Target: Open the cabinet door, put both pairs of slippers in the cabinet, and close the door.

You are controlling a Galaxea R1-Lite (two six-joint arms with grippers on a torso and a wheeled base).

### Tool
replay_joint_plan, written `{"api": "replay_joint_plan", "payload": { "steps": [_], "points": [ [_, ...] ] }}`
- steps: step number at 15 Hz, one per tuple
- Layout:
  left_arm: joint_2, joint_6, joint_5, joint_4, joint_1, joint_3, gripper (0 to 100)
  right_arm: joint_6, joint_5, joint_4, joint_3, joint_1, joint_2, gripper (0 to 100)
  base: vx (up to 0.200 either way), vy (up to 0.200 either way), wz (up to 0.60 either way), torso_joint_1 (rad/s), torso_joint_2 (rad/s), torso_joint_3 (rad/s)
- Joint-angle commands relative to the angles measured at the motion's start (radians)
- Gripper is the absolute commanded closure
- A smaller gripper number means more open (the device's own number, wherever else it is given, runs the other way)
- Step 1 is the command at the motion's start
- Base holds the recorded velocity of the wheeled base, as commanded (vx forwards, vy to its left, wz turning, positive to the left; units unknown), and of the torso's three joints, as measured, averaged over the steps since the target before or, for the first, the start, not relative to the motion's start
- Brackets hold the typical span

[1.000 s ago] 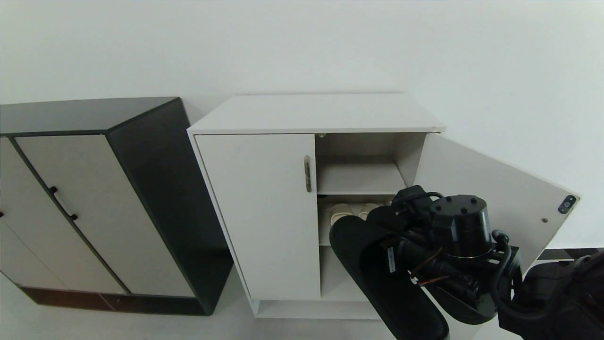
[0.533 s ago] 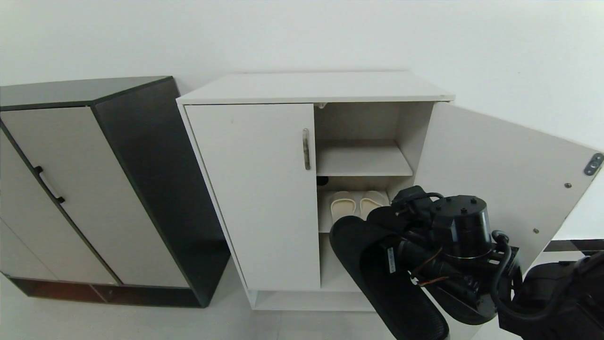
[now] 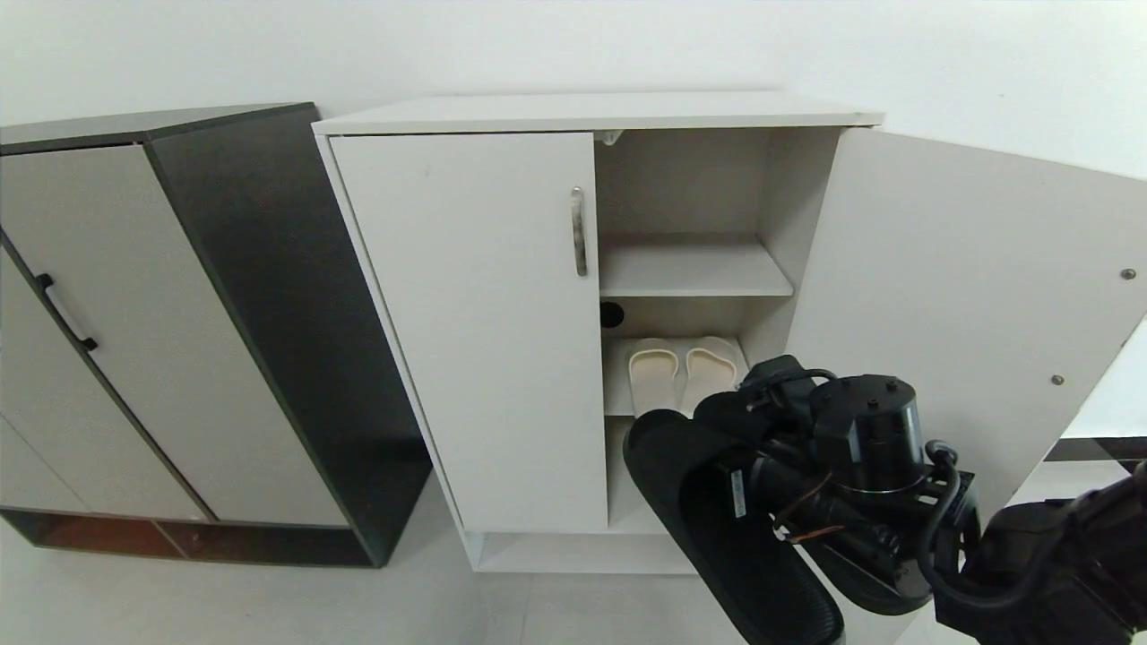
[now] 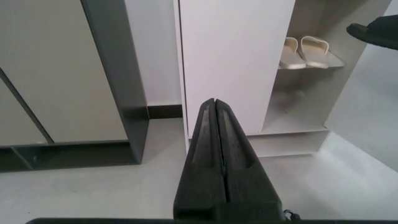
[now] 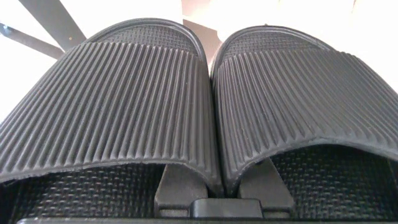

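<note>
- The right claw [image 5: 219,185] is clamped on the inner straps of the black slippers [image 3: 717,511], which sit side by side before the open cabinet [image 3: 591,112].
- The left claw [image 4: 216,146] is pressed together and empty.
- Cream slippers [image 3: 681,367] occupy the middle shelf, so the black pair should probably go in level and toes first onto the bottom shelf [image 3: 632,515], clear of the door [image 3: 941,269].
- The arm hides much of that shelf.

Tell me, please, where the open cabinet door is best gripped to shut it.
Probably at its free edge. The open door stands swung wide, inner face toward the robot; two screws near that edge suggest a handle on the hidden outer face. Come from behind that edge, on the robot's right.
</note>
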Motion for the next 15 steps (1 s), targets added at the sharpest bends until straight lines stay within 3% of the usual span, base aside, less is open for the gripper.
{"api": "replay_joint_plan", "payload": {
  "steps": [1,3,6,10,11,13,15],
  "points": [
    [0.000,0.000,0.000,0.000,0.000,0.000,100,-0.004,0.000,-0.016,0.008,0.000,0.013,100,0.000,0.000,0.00,0.002,0.09,0.076],
    [0.000,-0.003,0.000,0.000,0.000,0.000,100,-0.017,0.000,-0.032,0.021,0.000,0.017,100,0.000,0.000,0.00,-0.002,0.06,0.036],
    [0.000,-0.003,0.002,0.000,0.000,0.000,100,-0.019,0.001,-0.035,0.024,0.000,0.020,100,0.000,0.000,-0.60,-0.002,0.01,0.010],
    [0.000,-0.003,0.000,0.000,0.000,0.000,100,-0.039,-0.008,-0.104,0.016,0.002,0.057,100,0.000,0.000,0.00,0.000,0.00,0.000],
    [0.000,-0.003,0.000,0.000,0.000,0.000,100,-0.040,-0.054,-0.091,-0.013,0.013,0.060,100,0.000,0.000,0.00,0.000,0.00,0.000],
    [0.000,-0.003,0.000,0.000,0.000,0.000,100,-0.008,-0.192,0.068,-0.127,0.043,0.062,100,0.000,0.000,0.00,0.000,0.00,0.000],
    [0.000,-0.002,0.000,0.000,0.000,0.000,100,0.118,-0.289,0.275,-0.282,0.072,0.057,100,0.000,0.000,0.00,0.000,0.00,0.000]
  ]
}}
